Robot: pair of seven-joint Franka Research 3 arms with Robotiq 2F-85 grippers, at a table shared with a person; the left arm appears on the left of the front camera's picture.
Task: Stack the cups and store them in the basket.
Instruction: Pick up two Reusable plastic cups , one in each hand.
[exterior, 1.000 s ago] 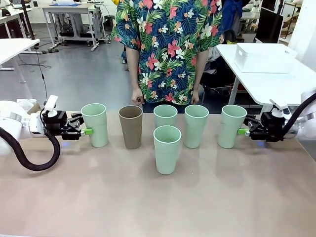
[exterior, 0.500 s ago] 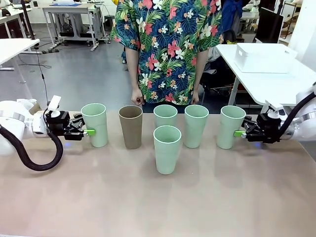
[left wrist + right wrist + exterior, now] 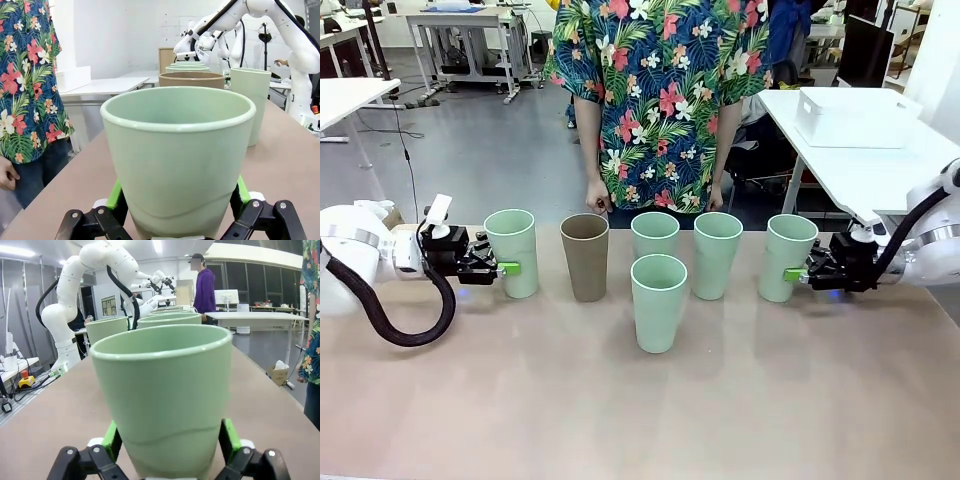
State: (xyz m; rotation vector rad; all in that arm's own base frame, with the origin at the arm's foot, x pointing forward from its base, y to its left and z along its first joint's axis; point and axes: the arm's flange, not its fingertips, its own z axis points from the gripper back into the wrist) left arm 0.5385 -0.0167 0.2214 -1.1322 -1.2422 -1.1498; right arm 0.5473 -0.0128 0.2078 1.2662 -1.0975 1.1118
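A person (image 3: pixel 658 100) (floral shirt) stands behind the tan table (image 3: pixel 640 420).

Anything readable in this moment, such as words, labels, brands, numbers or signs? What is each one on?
No readable text in any view.
cups: plain, no print or logo.
basket: plain white, no label seen.
screen in the background of the right wrist view: shows some content, too small to read.
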